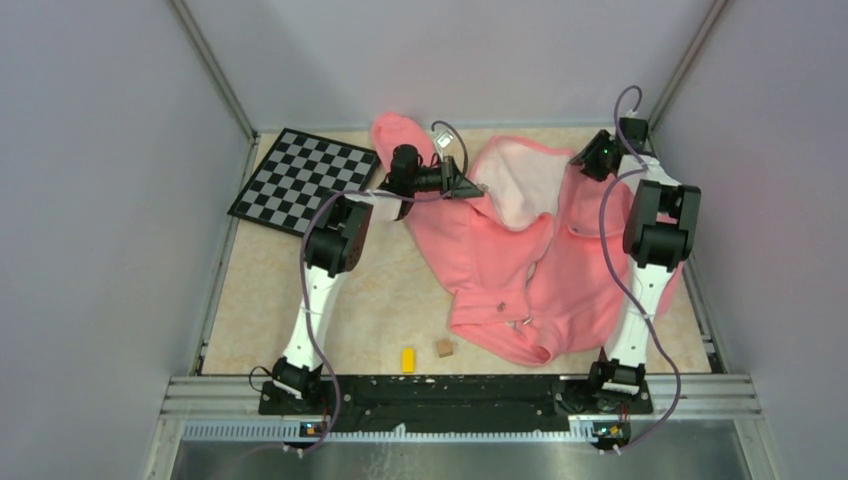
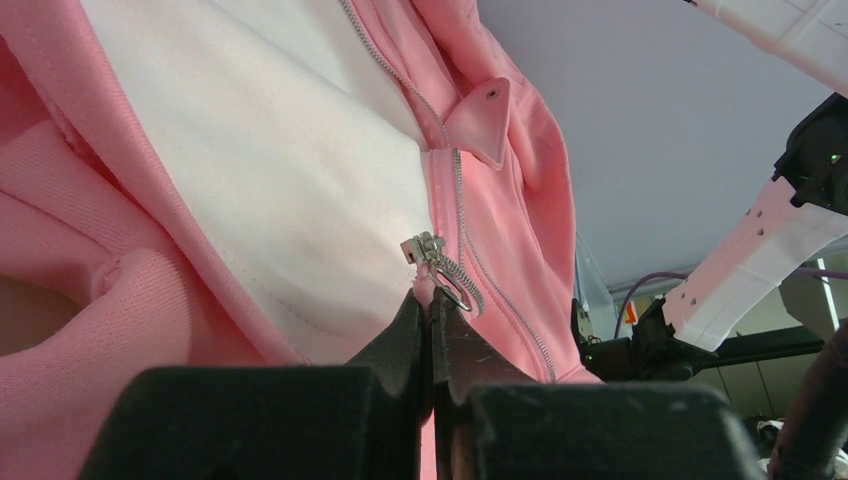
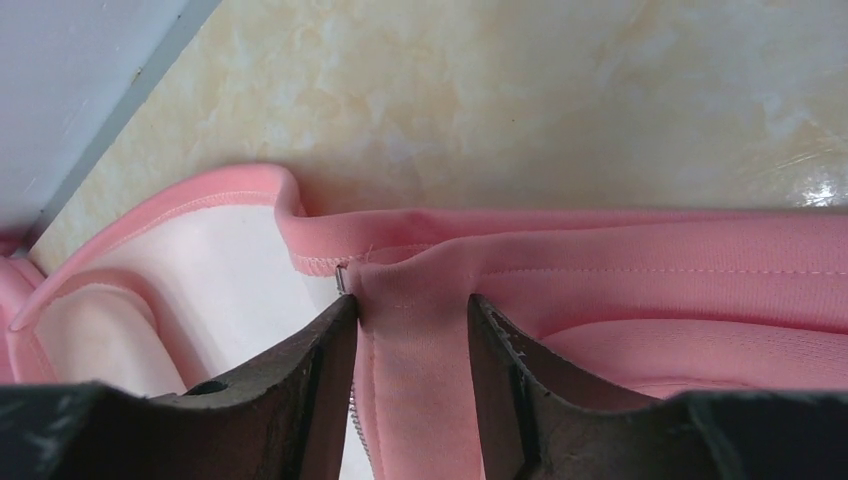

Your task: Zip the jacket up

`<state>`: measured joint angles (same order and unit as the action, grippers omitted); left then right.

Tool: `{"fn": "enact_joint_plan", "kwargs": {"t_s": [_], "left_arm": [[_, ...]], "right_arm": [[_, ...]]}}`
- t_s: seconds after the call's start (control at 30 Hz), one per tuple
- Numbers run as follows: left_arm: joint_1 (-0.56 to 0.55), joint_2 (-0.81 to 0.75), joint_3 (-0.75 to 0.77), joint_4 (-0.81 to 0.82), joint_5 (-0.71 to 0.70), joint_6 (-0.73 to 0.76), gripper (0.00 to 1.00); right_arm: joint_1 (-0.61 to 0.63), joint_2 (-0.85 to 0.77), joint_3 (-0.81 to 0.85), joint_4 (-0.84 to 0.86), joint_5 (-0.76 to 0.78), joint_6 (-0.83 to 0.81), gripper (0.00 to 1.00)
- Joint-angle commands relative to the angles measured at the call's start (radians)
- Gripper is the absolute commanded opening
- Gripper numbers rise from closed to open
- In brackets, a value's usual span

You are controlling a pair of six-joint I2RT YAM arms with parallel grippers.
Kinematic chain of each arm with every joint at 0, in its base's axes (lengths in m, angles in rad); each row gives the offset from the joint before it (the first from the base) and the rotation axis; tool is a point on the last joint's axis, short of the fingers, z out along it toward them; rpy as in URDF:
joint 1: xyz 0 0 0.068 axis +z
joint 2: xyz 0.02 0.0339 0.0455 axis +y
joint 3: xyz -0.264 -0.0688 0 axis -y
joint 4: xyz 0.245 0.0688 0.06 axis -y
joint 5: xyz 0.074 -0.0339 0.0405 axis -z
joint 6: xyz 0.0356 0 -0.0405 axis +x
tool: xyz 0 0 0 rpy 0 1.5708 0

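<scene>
Black-and-white checkerboard calibration panel [image 1: 303, 180] lies flat at far left of beige marbled counter [image 1: 390, 300], one corner toward left wall. Small yellow rectangular block [image 1: 408, 359] stands near front edge. Small brown wooden cube [image 1: 444, 348] just beside it, to its right, not touching. Plain grey walls [image 1: 100, 200] enclose counter.

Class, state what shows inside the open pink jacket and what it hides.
Pale lining shows inside the jacket, the zipper pull at its edge. The tabletop beneath is covered; anything there cannot be seen.
</scene>
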<state>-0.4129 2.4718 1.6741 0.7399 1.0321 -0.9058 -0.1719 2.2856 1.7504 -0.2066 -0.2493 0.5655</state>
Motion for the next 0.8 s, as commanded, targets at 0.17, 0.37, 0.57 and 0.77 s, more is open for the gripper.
{"fn": "enact_joint_plan", "kwargs": {"t_s": [0.17, 0.37, 0.57, 0.77], "left_arm": [[-0.003, -0.014, 0.056, -0.011, 0.022, 0.041, 0.00], [-0.003, -0.010, 0.058, -0.008, 0.023, 0.033, 0.00], [-0.002, -0.008, 0.067, 0.014, 0.052, 0.029, 0.00], [-0.002, -0.007, 0.068, 0.032, 0.089, 0.036, 0.00]], "right_arm": [[0.006, -0.012, 0.098, 0.027, -0.009, -0.038, 0.20], [0.000, -0.064, 0.077, 0.024, -0.062, -0.070, 0.08], [-0.003, -0.128, 0.056, 0.017, -0.179, -0.183, 0.09], [-0.005, -0.267, -0.087, 0.091, -0.278, -0.250, 0.10]]}}
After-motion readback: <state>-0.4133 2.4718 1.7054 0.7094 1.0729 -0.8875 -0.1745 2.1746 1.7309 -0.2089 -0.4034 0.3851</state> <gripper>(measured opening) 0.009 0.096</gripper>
